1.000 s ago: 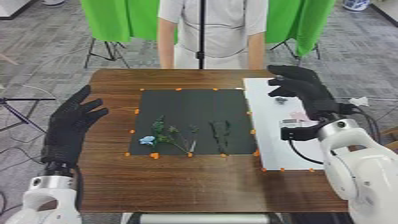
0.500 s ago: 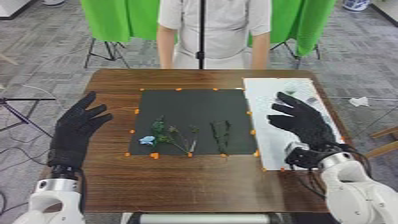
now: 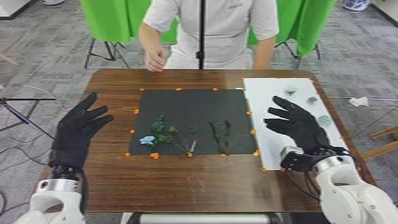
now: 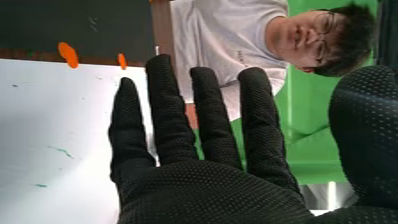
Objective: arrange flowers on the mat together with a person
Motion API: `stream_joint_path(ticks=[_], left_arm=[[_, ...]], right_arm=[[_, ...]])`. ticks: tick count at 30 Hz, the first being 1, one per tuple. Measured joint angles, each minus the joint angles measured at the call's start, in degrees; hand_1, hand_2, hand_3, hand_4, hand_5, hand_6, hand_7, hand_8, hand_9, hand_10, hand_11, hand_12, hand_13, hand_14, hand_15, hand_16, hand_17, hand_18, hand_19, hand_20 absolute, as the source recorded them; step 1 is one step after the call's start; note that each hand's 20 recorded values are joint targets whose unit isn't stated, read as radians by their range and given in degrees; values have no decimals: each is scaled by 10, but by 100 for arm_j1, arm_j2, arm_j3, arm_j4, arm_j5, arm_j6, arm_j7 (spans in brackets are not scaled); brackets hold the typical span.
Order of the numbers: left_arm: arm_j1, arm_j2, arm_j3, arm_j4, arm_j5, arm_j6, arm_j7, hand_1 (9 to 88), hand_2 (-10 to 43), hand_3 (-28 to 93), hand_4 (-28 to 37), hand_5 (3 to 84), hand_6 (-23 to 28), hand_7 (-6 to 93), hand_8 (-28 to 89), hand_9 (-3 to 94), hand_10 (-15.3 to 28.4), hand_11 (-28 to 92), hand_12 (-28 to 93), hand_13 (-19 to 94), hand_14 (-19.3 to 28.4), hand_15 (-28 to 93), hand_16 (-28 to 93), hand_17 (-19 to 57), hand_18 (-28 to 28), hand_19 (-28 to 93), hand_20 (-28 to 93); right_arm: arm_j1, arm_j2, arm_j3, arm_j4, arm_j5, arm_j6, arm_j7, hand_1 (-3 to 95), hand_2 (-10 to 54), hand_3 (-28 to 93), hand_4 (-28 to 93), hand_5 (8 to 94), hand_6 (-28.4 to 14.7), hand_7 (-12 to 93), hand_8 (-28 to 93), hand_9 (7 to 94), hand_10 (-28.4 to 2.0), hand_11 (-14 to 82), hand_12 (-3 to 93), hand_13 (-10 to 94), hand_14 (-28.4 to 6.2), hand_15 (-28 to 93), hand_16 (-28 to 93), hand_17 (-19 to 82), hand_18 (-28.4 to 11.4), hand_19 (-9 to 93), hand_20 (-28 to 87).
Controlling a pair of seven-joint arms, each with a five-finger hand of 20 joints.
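Note:
In the head view, my left hand (image 3: pixel 75 134) is open over the table's left edge, left of the dark mat (image 3: pixel 185 107). My right hand (image 3: pixel 298 126) is open above the white sheet (image 3: pixel 271 155), holding nothing. The right wrist view shows the right hand (image 4: pixel 204 190) with straight fingers. On the mat's lower left lie a blue flower (image 3: pixel 147 140) and green stems (image 3: pixel 161 131); darker stems (image 3: pixel 219 135) lie to their right. Small pale green and grey flower pieces (image 3: pixel 290 90) rest on the sheet's far part, some near my right hand. A person's hand (image 3: pixel 156 59) hangs at the table's far edge.
Orange marks (image 3: pixel 155 156) line the mat's border and the sheet's edges. The brown table (image 3: pixel 195 185) extends on the near side of the mat. A thin black pole (image 3: pixel 202 50) stands upright in front of the person at the far side.
My right hand has come back toward the robot and a little left, uncovering the sheet's far part. The person's arm has lifted and the hand has come to the table's far edge. My left hand barely shifted.

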Motion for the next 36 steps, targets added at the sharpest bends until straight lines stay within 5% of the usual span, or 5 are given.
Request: stream_joint_path(ticks=[36], left_arm=[[21,-5,8,-8,1,-2,-8,250,52,798,-270,369,53,108,-88,379,182,250,94,298,268,499,-76,-75,261,506,184]], right_arm=[[125,-5,20,34,88,-15,21,209,13,758,-283,419,40,157,-127,445,-126,73,149,391,-168,260,174,50,-227,485,166]])
